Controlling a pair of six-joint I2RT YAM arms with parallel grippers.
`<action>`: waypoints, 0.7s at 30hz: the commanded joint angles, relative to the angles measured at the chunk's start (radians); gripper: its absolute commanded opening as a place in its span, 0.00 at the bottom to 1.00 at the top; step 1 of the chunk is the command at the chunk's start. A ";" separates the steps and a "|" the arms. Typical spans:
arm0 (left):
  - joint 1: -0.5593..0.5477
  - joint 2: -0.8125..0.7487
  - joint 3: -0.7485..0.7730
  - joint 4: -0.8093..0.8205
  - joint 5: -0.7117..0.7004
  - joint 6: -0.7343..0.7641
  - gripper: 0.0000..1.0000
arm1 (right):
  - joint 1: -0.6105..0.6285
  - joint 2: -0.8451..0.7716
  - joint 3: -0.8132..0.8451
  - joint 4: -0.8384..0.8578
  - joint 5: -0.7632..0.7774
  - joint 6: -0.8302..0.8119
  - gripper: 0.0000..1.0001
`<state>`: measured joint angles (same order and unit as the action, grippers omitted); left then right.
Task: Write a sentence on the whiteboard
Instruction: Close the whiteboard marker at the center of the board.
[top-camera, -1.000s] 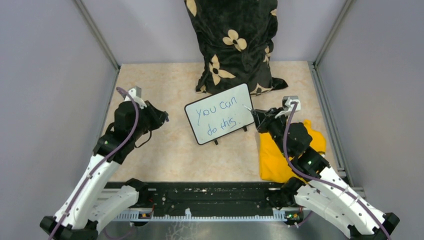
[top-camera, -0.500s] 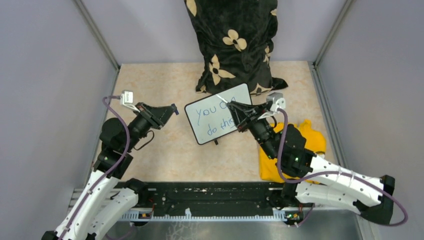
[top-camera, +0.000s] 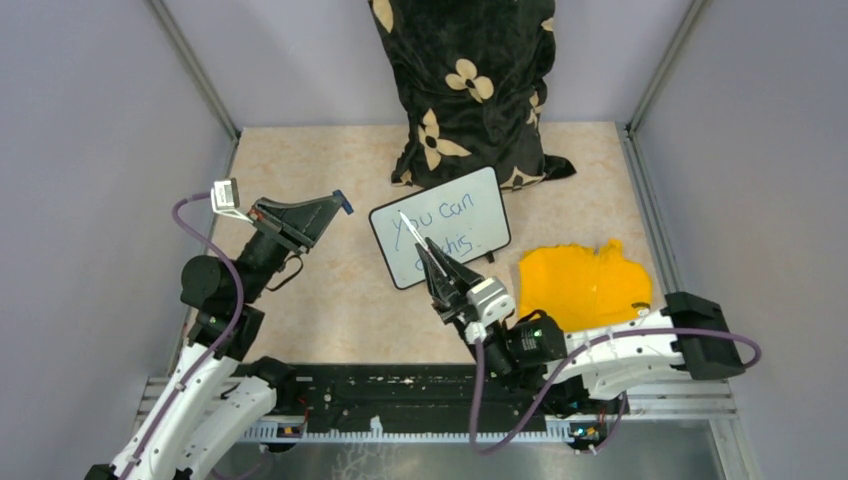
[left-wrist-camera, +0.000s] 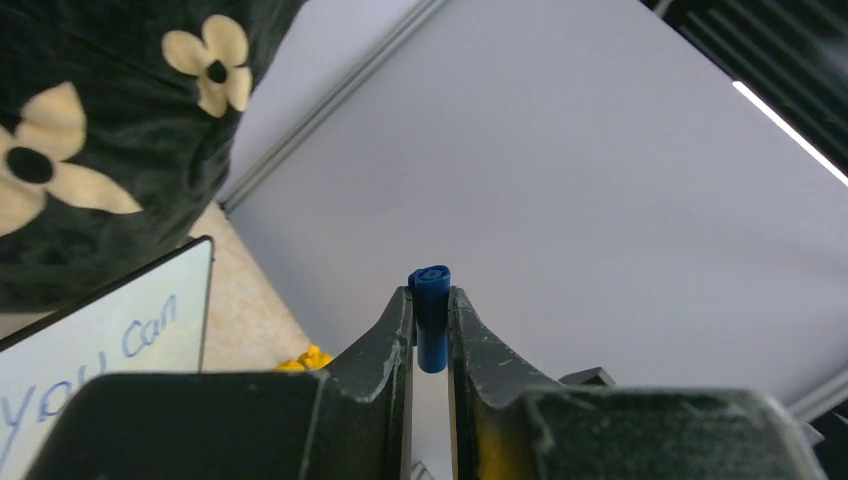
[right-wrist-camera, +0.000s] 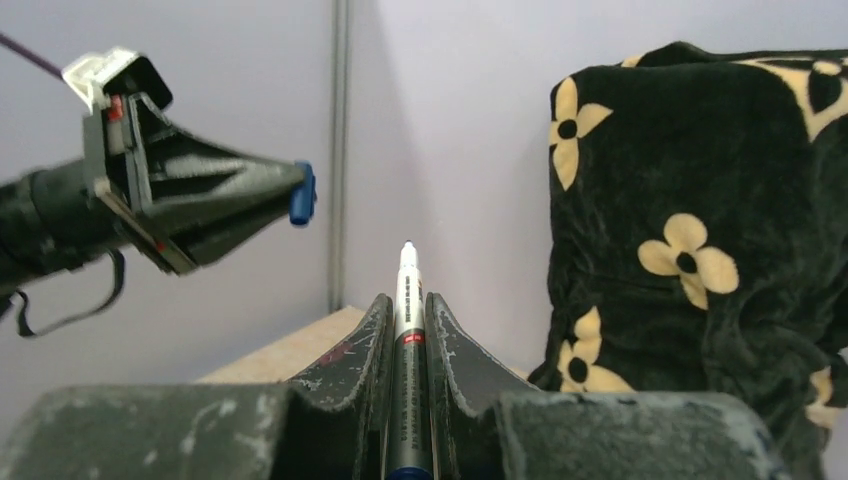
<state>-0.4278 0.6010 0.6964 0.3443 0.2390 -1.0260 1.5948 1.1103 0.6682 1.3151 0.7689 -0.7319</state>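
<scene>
- left jaws: pinching the blue cap (left-wrist-camera: 431, 315), held up off the surface at 9 o'clock of the whiteboard (top-camera: 488, 192).
- right jaws: pinching the marker (right-wrist-camera: 407, 340), nib bare. Overhead, they sit at 6 o'clock of the board and the marker points to 11 o'clock.
- right wrist view: the cap is at 10 o'clock of the nib, with a clear gap and no contact.
- whiteboard: mid-surface, with the floral pillow (top-camera: 465, 90) at its 12 o'clock and the yellow cloth (top-camera: 585, 285) at its 4 o'clock.
- the sentence (top-camera: 455, 212): "You can" over "this", in blue. Writing looks done.
- left, my read: nib into cap, so recapping rather than writing.
- hidden: overhead, the marker and right jaws cover the start of line two.
- the left wrist view cuts the board off; only "You can" shows.
- the end punctuation is a full stop.
</scene>
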 joint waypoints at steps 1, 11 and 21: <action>-0.002 0.004 -0.005 0.118 0.059 -0.134 0.00 | 0.021 0.084 -0.010 0.358 0.007 -0.263 0.00; -0.002 0.092 0.004 0.275 0.136 -0.274 0.00 | 0.021 0.122 -0.036 0.387 -0.077 -0.223 0.00; -0.001 0.104 0.027 0.272 0.132 -0.309 0.00 | 0.020 0.041 -0.034 0.236 -0.155 -0.134 0.00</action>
<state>-0.4274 0.7128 0.6880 0.5694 0.3573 -1.2991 1.6039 1.1889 0.6281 1.5291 0.6720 -0.9115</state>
